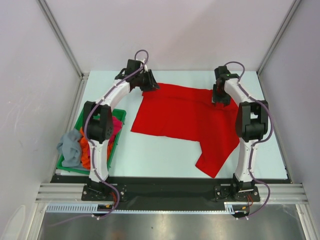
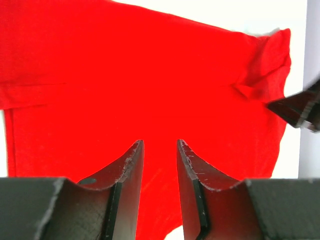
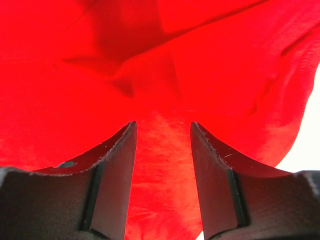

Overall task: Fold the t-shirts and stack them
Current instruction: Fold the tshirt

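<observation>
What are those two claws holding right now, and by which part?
Nothing, as far as shows: the left gripper and right gripper both stand open over the far edge of the red t-shirt, no cloth pinched.

Free table (image 1: 150,155) nearside of red shirt (image 1: 175,115); green tray (image 1: 115,148) crowds left.

Reached forward with white left arm (image 1: 111,97) and right arm (image 1: 241,95); held black left gripper (image 2: 160,142) raised and right gripper (image 3: 162,124) low, jaws parted.

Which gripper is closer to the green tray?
Left. The left gripper is at the far left corner of the red t-shirt, beyond the green tray; the right gripper is over the shirt's right side.
</observation>
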Controlling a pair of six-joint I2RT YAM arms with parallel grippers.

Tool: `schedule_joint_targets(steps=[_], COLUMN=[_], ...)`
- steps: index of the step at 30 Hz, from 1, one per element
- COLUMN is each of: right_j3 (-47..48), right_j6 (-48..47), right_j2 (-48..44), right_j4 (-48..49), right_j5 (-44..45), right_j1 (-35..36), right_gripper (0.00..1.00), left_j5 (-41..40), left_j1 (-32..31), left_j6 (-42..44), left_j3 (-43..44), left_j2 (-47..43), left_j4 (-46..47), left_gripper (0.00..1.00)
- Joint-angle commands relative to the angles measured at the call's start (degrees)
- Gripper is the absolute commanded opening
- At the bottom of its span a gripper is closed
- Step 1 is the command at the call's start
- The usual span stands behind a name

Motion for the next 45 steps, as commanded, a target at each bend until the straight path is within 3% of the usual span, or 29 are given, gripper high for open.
schedule_joint_targets(steps=[1,8,11,17,18,23,33,36,38,41,45], right_j3=[2.8,4.8,4.4,6.8,7.2,10.3,19.5,24.4,15.3,0.9,-3.3], right_j6=[-1.2,-2.7,-2.9,-3.3,-3.3,-3.0,-1.7,0.8,0.9,0.7,2.5], right_j2=[1.3,5.0,5.6,7.5,7.4,8.4,12.6,13.9,7.7,-1.2,-3.1], right_j4=[0.3,1.3,3.0,3.5,3.6,3.9,5.6,-1.0,1.0,8.5,8.0], right_j5=[6.6,9.7,10.5,11.0,10.9,8.4,4.0,3.3,4.0,5.9,5.7], right_j1=[1.4,1.4,1.4,0.8,0.7,-0.4,-3.4,-4.2,-3.5,-2.2,-2.9], right_gripper=[0.52,0.49,0.43,0.27,0.19,0.00,0.00,0.03,0.19,0.32,0.40], left_j5=[0.8,0.2,0.2,0.7,0.7,0.7,1.1,1.1,1.1,1.8,1.6], left_j1=[-0.7,-0.8,-0.8,-0.8,-0.8,-0.9,-1.0,-1.1,-1.2,-1.3,-1.8], left_j6=[1.6,3.0,3.1,2.1,2.0,1.7,1.5,1.7,1.6,1.9,2.1], left_j3=[-2.2,-4.0,-4.5,-4.1,-4.0,-4.0,-3.7,-3.9,-5.1,-5.0,-6.4], left_j2=[-5.3,-7.6,-7.7,-7.4,-7.3,-7.0,-7.0,-7.9,-8.5,-8.4,-9.5], left_j4=[1.7,0.9,1.0,1.6,1.6,1.7,1.4,1.0,1.7,1.0,1.2], left_gripper=[0.37,0.37,0.37,0.37,0.37,0.37,0.37,0.37,0.37,0.37,0.37])
